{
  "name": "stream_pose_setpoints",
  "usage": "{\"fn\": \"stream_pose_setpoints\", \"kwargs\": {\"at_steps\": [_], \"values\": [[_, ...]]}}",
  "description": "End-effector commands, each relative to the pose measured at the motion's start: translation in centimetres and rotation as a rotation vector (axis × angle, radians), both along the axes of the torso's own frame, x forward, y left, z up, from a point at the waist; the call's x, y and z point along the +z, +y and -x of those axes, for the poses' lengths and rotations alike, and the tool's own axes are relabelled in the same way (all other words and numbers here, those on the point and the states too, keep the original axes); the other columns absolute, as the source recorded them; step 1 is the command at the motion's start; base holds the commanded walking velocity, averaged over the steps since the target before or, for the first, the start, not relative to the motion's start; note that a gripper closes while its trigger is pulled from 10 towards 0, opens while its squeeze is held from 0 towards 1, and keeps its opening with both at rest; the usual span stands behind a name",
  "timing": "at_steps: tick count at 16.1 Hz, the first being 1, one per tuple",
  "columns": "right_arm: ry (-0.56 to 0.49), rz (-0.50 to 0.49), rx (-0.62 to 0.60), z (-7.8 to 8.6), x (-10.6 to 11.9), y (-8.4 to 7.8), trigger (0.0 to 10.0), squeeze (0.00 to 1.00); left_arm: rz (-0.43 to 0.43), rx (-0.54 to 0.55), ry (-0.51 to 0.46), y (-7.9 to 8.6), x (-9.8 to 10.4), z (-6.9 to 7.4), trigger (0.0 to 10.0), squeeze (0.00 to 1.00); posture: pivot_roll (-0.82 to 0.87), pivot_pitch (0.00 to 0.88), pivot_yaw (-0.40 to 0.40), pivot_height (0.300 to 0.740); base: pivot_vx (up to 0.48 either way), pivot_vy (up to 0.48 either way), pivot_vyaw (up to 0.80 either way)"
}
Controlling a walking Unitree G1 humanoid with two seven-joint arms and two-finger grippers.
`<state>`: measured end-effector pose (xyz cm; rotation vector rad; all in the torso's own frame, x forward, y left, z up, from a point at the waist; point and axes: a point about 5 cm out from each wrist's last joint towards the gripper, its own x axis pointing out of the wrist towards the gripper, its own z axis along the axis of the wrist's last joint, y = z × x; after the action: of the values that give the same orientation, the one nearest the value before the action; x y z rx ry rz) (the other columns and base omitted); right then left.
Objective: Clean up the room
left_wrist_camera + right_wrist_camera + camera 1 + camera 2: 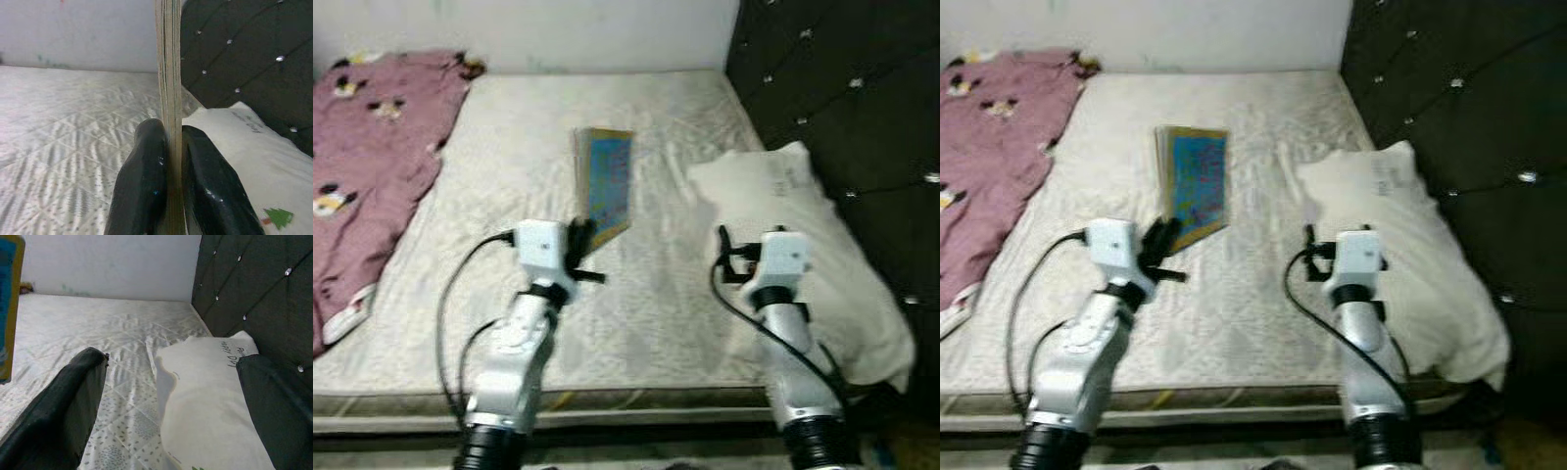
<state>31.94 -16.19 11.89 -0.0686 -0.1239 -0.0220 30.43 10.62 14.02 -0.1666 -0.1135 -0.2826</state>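
The bare mattress [636, 313] spreads wide across the view, a black tufted headboard [842, 108] standing along its right side, and there is not 1 bin, box or basket anywhere on it, so nothing here holds anything and the book has no obvious place to go yet. On the left lies the pink printed blanket [372, 157], rumpled and hanging toward the near edge; on the right sits the white pillow [822, 264] against the headboard. Now the action: the left gripper [579, 245] has its 2 black fingers [142, 181] pinched tight on the lower edge of the blue picture book [605, 186], which stands lifted on edge above the middle of the mattress. That is a thin grip on 1 corner of a tall, floppy thing, and in my judgement the book could swing, fan open or slide out if the arm turns quickly. The right gripper [724, 257] hovers above the mattress just beside the pillow, fingers spread wide and holding nothing; reach carelessly and it may snag the pillow's near corner, or clip the book if both arms close in together.
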Motion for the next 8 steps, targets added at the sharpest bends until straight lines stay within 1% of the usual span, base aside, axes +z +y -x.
{"fn": "stream_pose_setpoints", "kwargs": {"at_steps": [1, 2, 5, 8], "values": [[0.008, 0.006, -0.022, 0.0, -0.19, -0.67, 10.0, 0.0, 0.007, -0.015, -0.056, -0.77, 1.09, 0.02, 10.0, 0.0, -0.11, 0.088, 0.032, 0.74, 0.0, 0.0, 0.0], [0.008, 0.007, -0.02, 0.0, -0.18, -0.67, 10.0, 0.0, 0.027, -0.009, -0.062, -0.81, 1.19, 0.07, 10.0, 0.0, -0.11, 0.088, 0.032, 0.74, 0.0, 0.0, 0.0], [0.01, 0.006, -0.016, 0.0, -0.27, -0.62, 10.0, 0.0, -0.006, 0.031, -0.062, -0.24, 0.67, -0.01, 10.0, 0.0, -0.11, 0.079, 0.033, 0.74, 0.0, 0.0, 0.0], [0.011, 0.003, -0.01, -0.03, -0.32, -0.54, 10.0, 0.0, -0.009, 0.054, -0.056, -0.09, 0.49, -0.12, 10.0, 0.0, -0.11, 0.078, 0.032, 0.74, 0.0, 0.0, 0.0]]}}
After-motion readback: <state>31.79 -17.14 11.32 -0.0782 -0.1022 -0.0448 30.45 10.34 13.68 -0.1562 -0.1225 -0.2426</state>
